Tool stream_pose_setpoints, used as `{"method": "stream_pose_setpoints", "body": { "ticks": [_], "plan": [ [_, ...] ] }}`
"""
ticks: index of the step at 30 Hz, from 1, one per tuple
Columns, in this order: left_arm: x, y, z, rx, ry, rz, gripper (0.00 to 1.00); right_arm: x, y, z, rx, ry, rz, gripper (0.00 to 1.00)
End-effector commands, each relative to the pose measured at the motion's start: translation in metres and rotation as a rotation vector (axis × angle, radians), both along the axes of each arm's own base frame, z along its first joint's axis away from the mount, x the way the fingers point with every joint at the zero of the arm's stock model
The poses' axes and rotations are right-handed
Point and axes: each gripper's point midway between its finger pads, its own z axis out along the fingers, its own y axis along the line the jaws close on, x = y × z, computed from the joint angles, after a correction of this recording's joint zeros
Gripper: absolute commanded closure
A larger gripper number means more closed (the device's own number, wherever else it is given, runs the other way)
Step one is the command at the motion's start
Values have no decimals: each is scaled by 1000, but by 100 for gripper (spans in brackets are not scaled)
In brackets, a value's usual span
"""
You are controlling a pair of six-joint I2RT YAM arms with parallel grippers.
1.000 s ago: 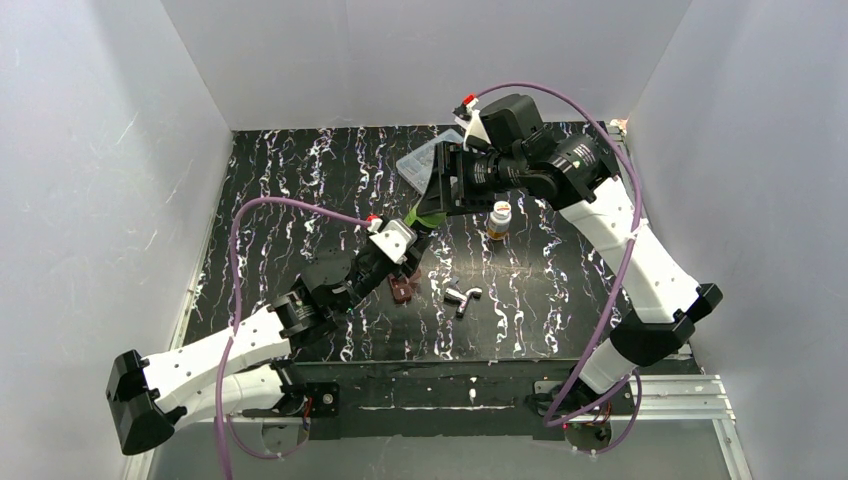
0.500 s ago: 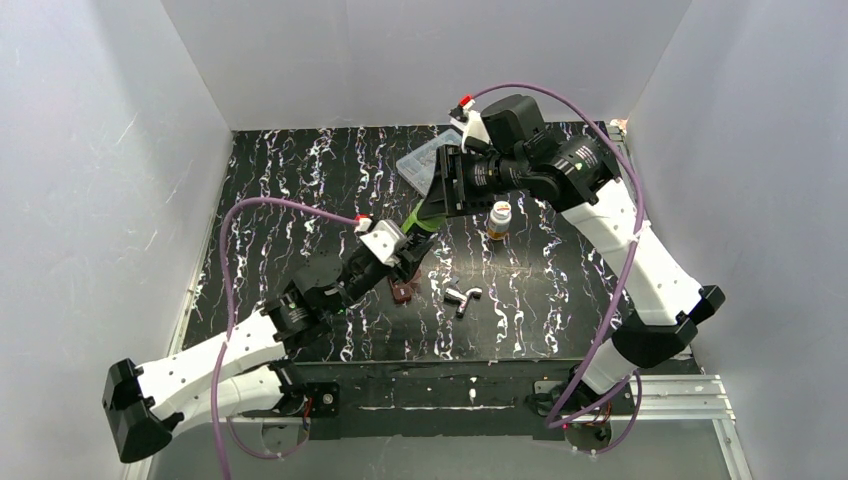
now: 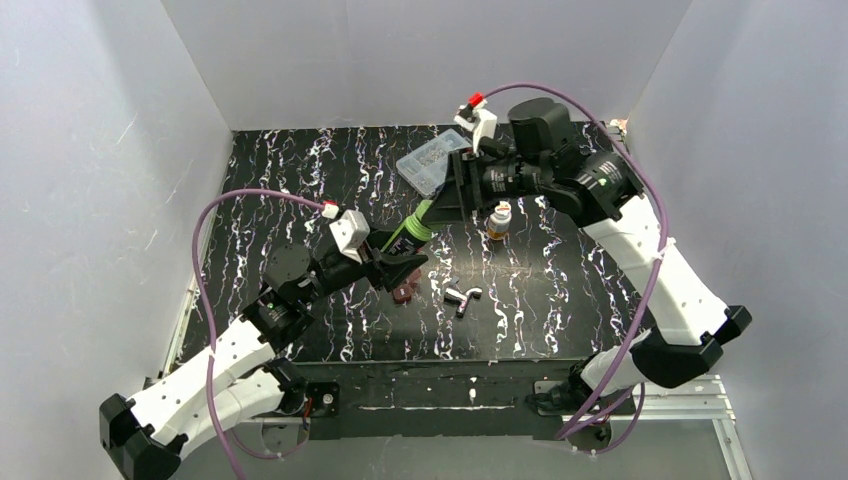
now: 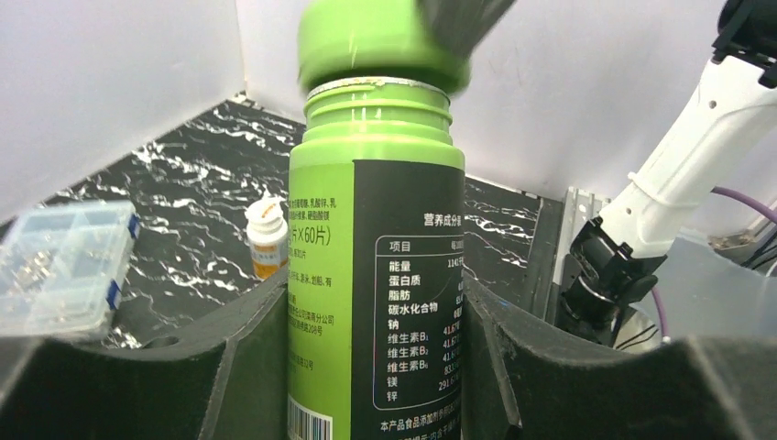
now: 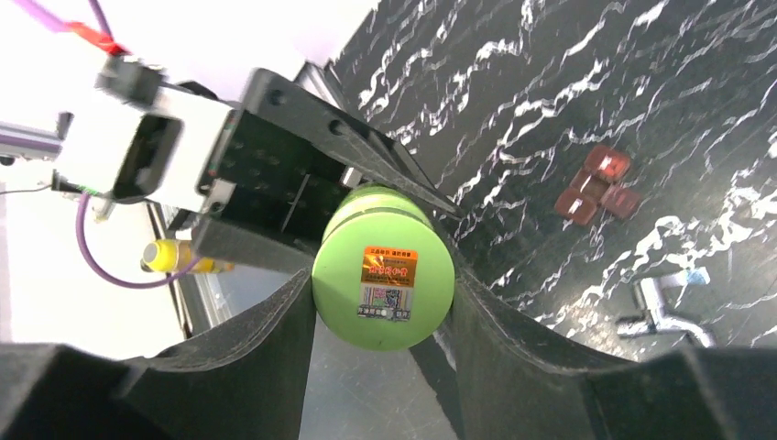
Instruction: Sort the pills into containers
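The green bottle with dark label (image 4: 380, 266) is held up off the table, gripped by my left gripper (image 4: 376, 312), which is shut on its body; it also shows in the top view (image 3: 408, 240). Its bright green cap (image 5: 383, 266) is gripped by my right gripper (image 5: 383, 275), shut on it. In the left wrist view the cap (image 4: 380, 41) sits tilted just above the bare threaded neck, off the bottle. The amber bottle with white cap (image 3: 499, 220) stands on the table behind; it also shows in the left wrist view (image 4: 267, 236).
A clear compartment box (image 3: 432, 160) lies at the back centre. Dark red pieces (image 3: 404, 292) and a small white and silver object (image 3: 462, 297) lie on the black marbled table (image 3: 300, 180) below the grippers. White walls close in three sides.
My left arm has swung left and back, drawing the bottle down from the cap. My right arm has shifted a little right. The amber bottle has not moved.
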Motion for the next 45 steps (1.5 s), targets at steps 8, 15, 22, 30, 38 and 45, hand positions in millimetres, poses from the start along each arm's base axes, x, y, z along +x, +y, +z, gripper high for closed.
{"method": "stream_pose_setpoints", "body": {
  "ticks": [8, 15, 22, 30, 38, 45],
  "plan": [
    [-5, 5, 0, -59, 86, -51, 100, 2, -20, 56, 149, -205, -18, 75],
    [-5, 19, -2, -74, -6, 7, 100, 53, -34, 5, -65, -115, -267, 76],
    [-34, 19, 0, -60, -55, -124, 100, 91, -40, -55, -208, -20, -398, 76],
    [-21, 30, 7, -108, -94, -15, 100, 136, -38, -164, -448, 58, -489, 76],
    [-16, 33, 15, -108, -114, 16, 100, 175, -43, -258, -669, 82, -573, 68],
    [-14, 38, 13, -128, -102, 48, 100, 190, -33, -294, -712, 105, -562, 54]
  ]
}}
